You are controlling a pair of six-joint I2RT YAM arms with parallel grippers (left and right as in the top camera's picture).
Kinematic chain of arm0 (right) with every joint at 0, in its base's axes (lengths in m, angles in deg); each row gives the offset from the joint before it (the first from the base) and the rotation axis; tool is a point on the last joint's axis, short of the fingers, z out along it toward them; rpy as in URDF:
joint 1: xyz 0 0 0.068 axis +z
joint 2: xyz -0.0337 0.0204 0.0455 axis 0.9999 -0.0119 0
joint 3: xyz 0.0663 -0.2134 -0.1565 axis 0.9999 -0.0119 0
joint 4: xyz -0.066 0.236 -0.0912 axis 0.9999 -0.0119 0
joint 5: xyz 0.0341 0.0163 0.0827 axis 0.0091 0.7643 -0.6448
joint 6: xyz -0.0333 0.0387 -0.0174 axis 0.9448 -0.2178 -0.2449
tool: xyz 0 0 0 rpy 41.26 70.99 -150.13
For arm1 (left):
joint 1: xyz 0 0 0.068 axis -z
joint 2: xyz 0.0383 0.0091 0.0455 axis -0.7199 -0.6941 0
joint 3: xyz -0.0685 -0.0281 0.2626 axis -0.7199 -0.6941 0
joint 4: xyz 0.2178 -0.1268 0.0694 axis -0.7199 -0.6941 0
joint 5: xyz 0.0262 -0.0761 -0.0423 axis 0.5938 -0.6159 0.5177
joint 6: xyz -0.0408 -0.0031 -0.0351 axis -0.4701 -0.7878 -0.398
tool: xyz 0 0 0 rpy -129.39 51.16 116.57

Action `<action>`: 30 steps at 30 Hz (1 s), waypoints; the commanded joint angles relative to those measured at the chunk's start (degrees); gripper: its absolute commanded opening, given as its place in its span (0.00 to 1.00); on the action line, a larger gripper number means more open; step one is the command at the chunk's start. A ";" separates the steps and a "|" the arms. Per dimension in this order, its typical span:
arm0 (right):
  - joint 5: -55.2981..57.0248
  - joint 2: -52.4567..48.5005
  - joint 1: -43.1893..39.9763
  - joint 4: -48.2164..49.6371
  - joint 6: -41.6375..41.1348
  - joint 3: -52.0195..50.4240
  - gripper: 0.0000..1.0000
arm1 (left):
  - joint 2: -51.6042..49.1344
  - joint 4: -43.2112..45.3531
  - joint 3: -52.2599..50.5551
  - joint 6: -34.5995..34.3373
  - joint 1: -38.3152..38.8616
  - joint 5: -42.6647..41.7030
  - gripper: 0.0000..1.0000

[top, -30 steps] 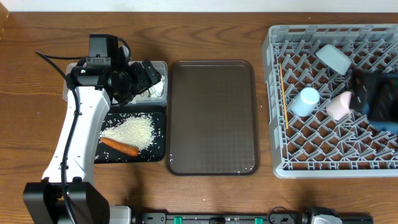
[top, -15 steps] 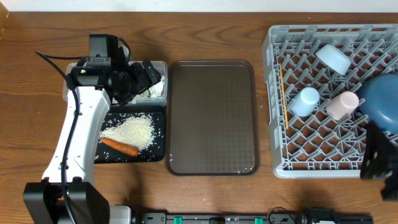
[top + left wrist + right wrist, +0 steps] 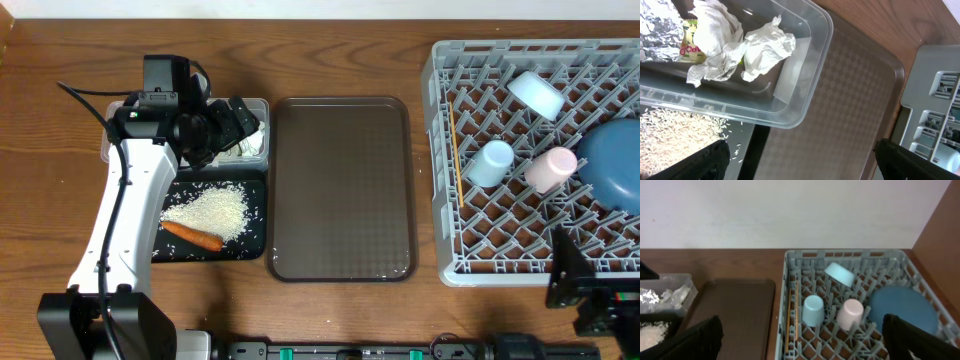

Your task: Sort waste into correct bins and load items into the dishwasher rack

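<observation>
The grey dishwasher rack (image 3: 440,160) holds the white bowl (image 3: 537,94), the light-blue cup (image 3: 490,163), the pink cup (image 3: 550,168), the dark-blue bowl (image 3: 612,165) and the chopsticks (image 3: 455,150). My right gripper (image 3: 575,285) hangs open and empty at the rack's near right corner; in its wrist view (image 3: 807,345) the cups lie ahead. My left gripper (image 3: 245,125) hovers open over the clear tub (image 3: 790,100), which holds tissue wads (image 3: 760,47) and foil (image 3: 660,25). The black tray (image 3: 255,225) carries rice (image 3: 205,210) and a carrot (image 3: 192,236).
A flat brown serving tray (image 3: 340,188) lies between the bins and the rack. The left arm's white link (image 3: 125,210) stretches along the bins' left side. Bare wooden tabletop surrounds everything.
The right arm has pulled back from over the rack's right side to the near right corner, uncovering the dark-blue bowl lying upside down in the rack. The left arm has not moved.
</observation>
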 commanded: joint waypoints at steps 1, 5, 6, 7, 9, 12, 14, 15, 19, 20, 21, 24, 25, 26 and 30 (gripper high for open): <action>0.15 3.76 0.35 2.71 -2.51 -7.10 0.99 | -0.11 -0.13 0.00 0.96 -0.33 0.46 0.95; 0.09 9.29 0.33 9.18 -3.58 -17.27 0.99 | -0.11 -0.13 0.00 0.96 -0.33 0.46 0.95; -0.04 10.84 0.33 11.43 -3.56 -20.09 0.99 | -0.11 -0.13 0.00 0.96 -0.33 0.46 0.95; -0.04 12.66 0.33 14.27 -3.58 -23.41 0.99 | -0.11 -0.13 0.00 0.96 -0.33 0.46 0.95; -0.04 15.65 0.33 18.99 -3.58 -28.94 0.99 | -0.11 -0.13 0.00 0.96 -0.33 0.46 0.95; -0.09 20.33 0.33 26.32 -3.61 -37.40 0.99 | -0.11 -0.13 0.00 0.96 -0.33 0.46 0.95; -0.07 23.37 0.33 31.17 -4.24 -42.88 0.99 | -0.11 -0.13 0.00 0.96 -0.33 0.46 0.95; -0.28 24.50 0.33 32.98 -4.24 -44.96 0.99 | -0.11 -0.13 0.00 0.96 -0.33 0.46 0.95; -0.92 30.05 0.33 42.16 -5.40 -55.74 0.99 | -0.11 -0.13 0.00 0.96 -0.33 0.46 0.95; -0.92 31.39 0.33 44.50 -6.32 -58.60 0.99 | -0.11 -0.13 0.00 0.96 -0.33 0.46 0.95; -0.92 32.20 0.33 46.01 -6.99 -60.30 0.99 | -0.11 -0.13 0.00 0.96 -0.33 0.46 0.95; -0.92 35.19 0.33 51.93 -10.45 -66.73 0.99 | -0.11 -0.13 0.00 0.96 -0.33 0.46 0.95; -0.92 36.11 0.33 54.03 -11.47 -68.74 0.99 | -0.11 -0.13 0.00 0.96 -0.33 0.46 0.95; -0.92 36.20 0.33 56.39 -12.37 -70.53 0.99 | -0.11 -0.13 0.00 0.96 -0.33 0.46 0.95; -1.36 36.13 0.35 65.07 -13.22 -76.22 0.99 | -0.11 -0.13 0.00 0.96 -0.33 0.46 0.95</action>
